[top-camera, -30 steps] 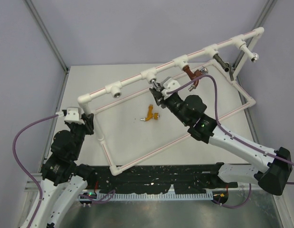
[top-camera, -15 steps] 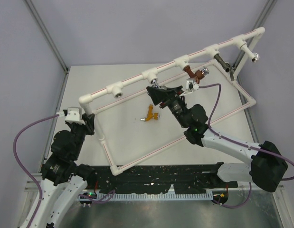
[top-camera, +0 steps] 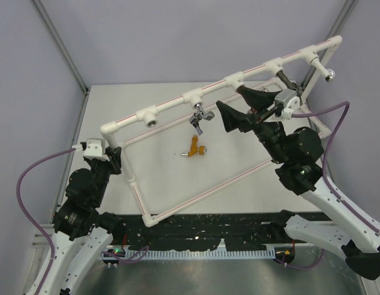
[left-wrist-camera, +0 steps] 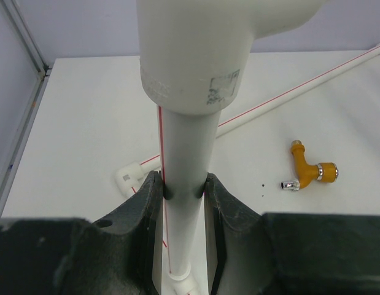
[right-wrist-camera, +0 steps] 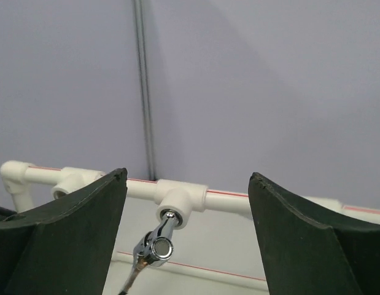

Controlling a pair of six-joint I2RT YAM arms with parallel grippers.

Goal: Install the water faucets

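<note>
A chrome faucet (top-camera: 199, 116) hangs from a tee socket (top-camera: 194, 97) of the white pipe frame (top-camera: 177, 200); in the right wrist view the same faucet (right-wrist-camera: 154, 246) sits in its tee (right-wrist-camera: 179, 206), spout toward me. My right gripper (top-camera: 240, 107) stands open to the right of it, apart from it, with nothing between its fingers. An orange-yellow faucet (top-camera: 194, 147) lies on the table inside the frame, seen too in the left wrist view (left-wrist-camera: 309, 174). My left gripper (left-wrist-camera: 183, 192) is shut on the frame's upright post (left-wrist-camera: 185, 144).
A dark grey faucet (top-camera: 286, 80) and another chrome faucet (top-camera: 329, 74) hang from tees at the far right. One tee (top-camera: 150, 117) on the left of the top rail has an open socket. Grey walls and cage posts close the table in.
My right gripper opened, let go of the chrome faucet and drew back to the right. The faucet stays hanging in its tee. The left gripper has not moved.
</note>
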